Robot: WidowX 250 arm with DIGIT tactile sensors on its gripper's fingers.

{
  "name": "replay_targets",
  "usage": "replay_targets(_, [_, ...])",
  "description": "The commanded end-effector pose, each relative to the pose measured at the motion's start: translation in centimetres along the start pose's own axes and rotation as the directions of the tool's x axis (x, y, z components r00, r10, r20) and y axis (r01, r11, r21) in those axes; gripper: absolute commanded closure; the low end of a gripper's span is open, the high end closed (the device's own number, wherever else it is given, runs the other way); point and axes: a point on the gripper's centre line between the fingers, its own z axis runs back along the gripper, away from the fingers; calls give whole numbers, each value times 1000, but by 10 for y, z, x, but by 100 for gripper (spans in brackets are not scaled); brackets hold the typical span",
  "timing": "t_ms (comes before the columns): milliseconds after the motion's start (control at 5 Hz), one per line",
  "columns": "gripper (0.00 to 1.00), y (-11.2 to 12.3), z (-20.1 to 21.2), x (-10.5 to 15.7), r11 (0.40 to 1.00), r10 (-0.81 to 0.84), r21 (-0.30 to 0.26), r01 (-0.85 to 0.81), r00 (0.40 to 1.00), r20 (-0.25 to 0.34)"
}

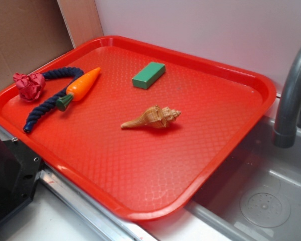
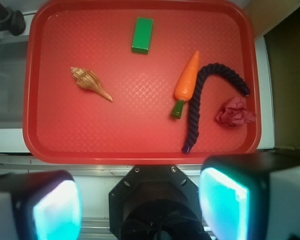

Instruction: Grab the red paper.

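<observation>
— How far along are you?

— Nothing done yet. My gripper point(image 2: 140, 210) hangs spread open, high above the tray point(image 2: 140, 150). The red paper point(image 2: 234, 113) sits at three o'clock, just beside the rope point(image 2: 200, 100), untouched.

the red paper point(image 1: 29, 84) on my tray point(image 1: 140, 211) is crumpled and matt, its folds dry and lumpy. the tray is glossy red plastic, its floor embossed with a fine diamond grid and its rim smooth. the carrot point(image 1: 83, 85) looks like smooth, shiny orange plastic with a dull green stub. the rope point(image 1: 49, 103) is dark blue twisted cord, fuzzy and matt. the green block point(image 1: 148, 75) has flat, satin faces. the seashell point(image 1: 153, 118) is ribbed, tan and slightly glossy. the faucet point(image 1: 293, 95) is matt grey, the sink point(image 1: 271, 201) smooth grey. my finger pads point(image 2: 56, 210) are pale, translucent and softly shiny in matt black housings.
</observation>
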Motion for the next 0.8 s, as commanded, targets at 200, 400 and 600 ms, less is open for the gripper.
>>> replay_targets(200, [0, 10, -6, 9, 968, 249, -15, -249, 968, 10])
replay_targets(400, [0, 22, -22, 13, 871, 487, -70, -486, 874, 0])
replay_targets(600, [0, 36, -41, 20, 723, 688, -105, -683, 725, 21])
